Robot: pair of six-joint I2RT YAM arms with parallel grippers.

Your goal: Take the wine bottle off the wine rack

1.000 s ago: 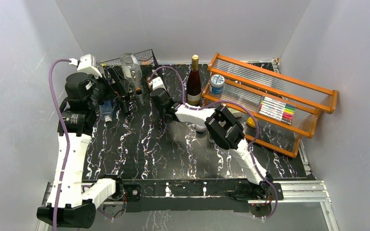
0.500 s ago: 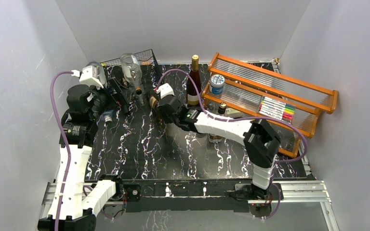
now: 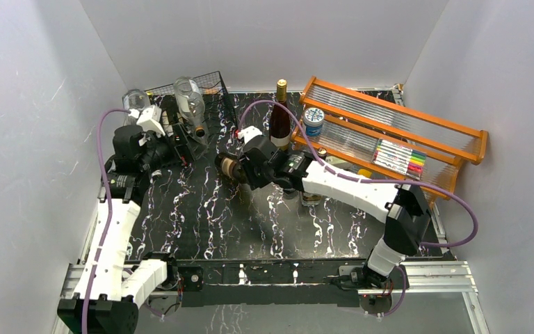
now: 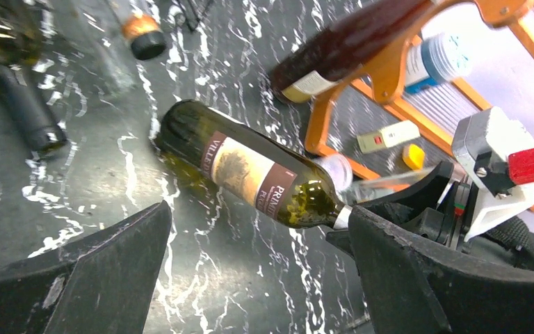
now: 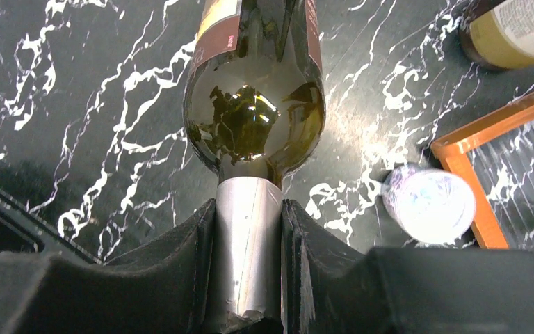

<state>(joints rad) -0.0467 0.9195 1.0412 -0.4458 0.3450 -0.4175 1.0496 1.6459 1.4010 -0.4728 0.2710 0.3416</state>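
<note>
Off the wine rack (image 3: 215, 78) already, by the look of it. Held out over the black marble desk (image 3: 201, 223), a little to the right of the rack and nearer the arms — the green wine bottle (image 4: 250, 170) with the brown label. Hard to tell if lifted clear of the desk or just brushing it.

Gripped by the right arm (image 3: 334, 182), with jaws shut tight on the silver neck, one on each side, best seen from the right wrist. Tilted, bottom down: neck back toward the right wrist, fat bottom out to the left, toward the left arm (image 3: 131, 147).

Over on the left, jaws spread as wide as can be, with nothing in them. Parked just in front of the rack, close to a clear bottle (image 3: 189, 97) up on the wire. From the left wrist, a good side view of the wine bottle, with a stretch of desk in between.

Nearer by far: the right arm, with the neck in its grip. Probably only the putting-down left to do. Best to lower it flat onto the desk, to the left and front. Mind the right side though — a tall dark bottle (image 3: 279, 125) standing there, and an orange wooden shelf (image 3: 482, 146) just past it. Round too, so likely to roll once let go. Go slow.
</note>
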